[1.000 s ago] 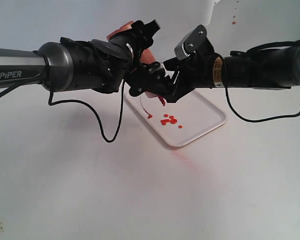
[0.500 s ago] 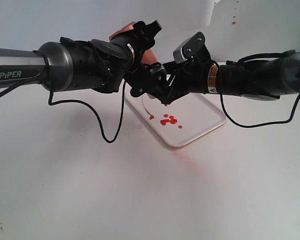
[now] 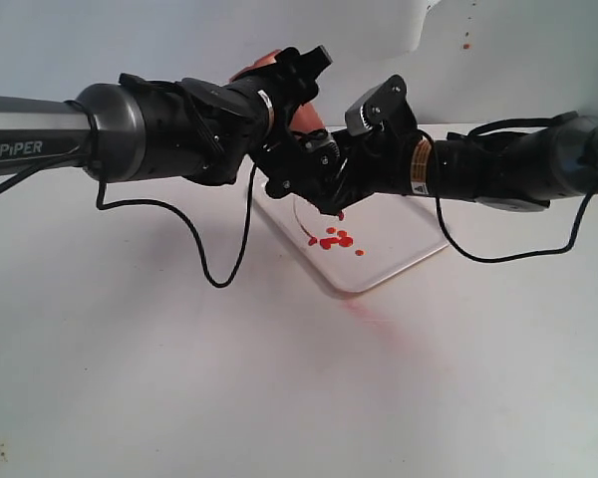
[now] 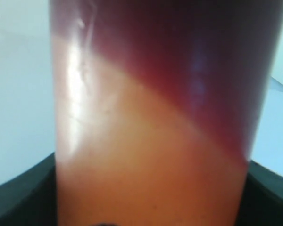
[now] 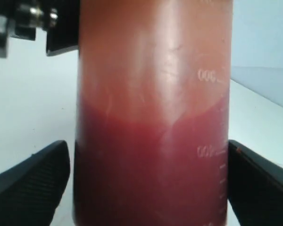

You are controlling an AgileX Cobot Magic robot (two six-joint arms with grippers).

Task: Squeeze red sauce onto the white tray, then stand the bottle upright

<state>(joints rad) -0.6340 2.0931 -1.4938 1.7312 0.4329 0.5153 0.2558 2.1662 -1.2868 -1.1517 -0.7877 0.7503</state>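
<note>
The translucent, orange-stained bottle point(image 5: 153, 89) fills the view. Dark red sauce point(image 5: 151, 179) shows through part of its wall, beside printed graduation marks point(image 5: 208, 75). The right gripper's point(image 5: 148, 188) black ribbed fingers point(image 5: 33, 181) flank it closely. Black bolted hardware point(image 5: 37, 23) shows behind.

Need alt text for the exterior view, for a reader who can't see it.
The left end effector and right end effector meet above a white tray, both gripping a tilted bottle with its nozzle pointing down. Red sauce drops dot the tray.
</note>
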